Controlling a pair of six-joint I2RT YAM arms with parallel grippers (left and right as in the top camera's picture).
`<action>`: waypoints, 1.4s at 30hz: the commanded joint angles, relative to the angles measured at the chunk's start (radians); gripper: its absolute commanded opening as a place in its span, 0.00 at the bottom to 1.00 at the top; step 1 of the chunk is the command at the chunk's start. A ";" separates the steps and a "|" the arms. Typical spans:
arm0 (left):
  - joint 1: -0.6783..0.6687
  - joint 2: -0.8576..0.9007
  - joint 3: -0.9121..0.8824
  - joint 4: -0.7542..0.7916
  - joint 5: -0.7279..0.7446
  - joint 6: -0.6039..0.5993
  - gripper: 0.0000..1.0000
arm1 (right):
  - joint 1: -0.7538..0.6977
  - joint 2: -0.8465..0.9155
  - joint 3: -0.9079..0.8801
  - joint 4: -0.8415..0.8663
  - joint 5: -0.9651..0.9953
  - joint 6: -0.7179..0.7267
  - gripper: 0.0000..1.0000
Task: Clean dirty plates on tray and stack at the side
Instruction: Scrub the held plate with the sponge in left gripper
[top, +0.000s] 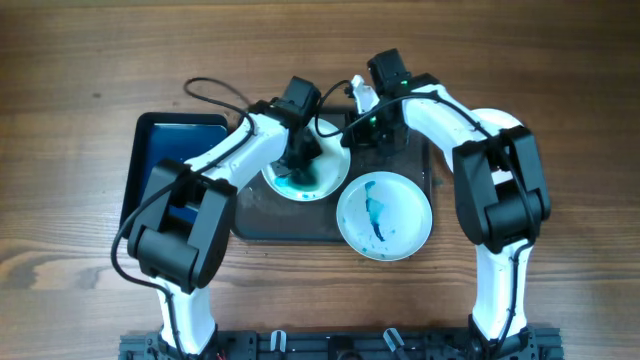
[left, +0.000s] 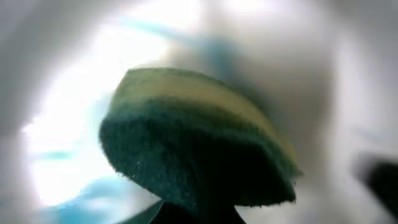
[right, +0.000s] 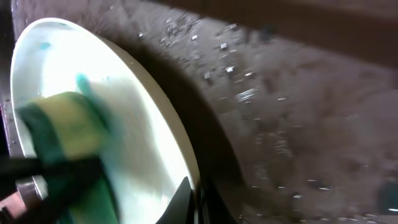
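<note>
While the round white plate smeared with teal (top: 328, 165) sits on the far half of the big grey-brown rectangular tray (top: 275, 222), it's got an arm on each side of it. Left pincer (top: 298, 160) is clamped on a yellow-and-green scrub sponge (left: 199, 143) that's pressed onto the plate's teal mess. Right pincer (right: 194, 200) is closed narrow on that plate's rim, pinning it, at least that's how the right wrist view reads.

A second white plate with blue streaks (top: 385, 215) is just beside it at the tray's near right corner, poking out over the tray's rim. A smaller dark blue tray (top: 165, 150) is off to the left on the wooden counter (top: 80, 60).

What worries me: that rim pinch is thin, so a hard sideways shove from the sponge could pop the plate loose and knock it into the streaked one hanging over the edge. The tray surface glints like it's wet, which wouldn't help. The sponge might also just spread the teal around.
</note>
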 joint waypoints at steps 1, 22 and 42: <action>-0.040 0.042 -0.019 0.111 0.359 0.204 0.04 | 0.005 0.015 -0.007 0.006 -0.014 0.026 0.04; 0.103 0.042 -0.019 -0.052 0.553 0.403 0.04 | 0.005 0.015 -0.007 -0.009 -0.014 0.024 0.04; 0.205 0.041 0.302 -0.339 -0.184 0.219 0.04 | 0.009 0.015 -0.007 -0.030 0.024 -0.003 0.04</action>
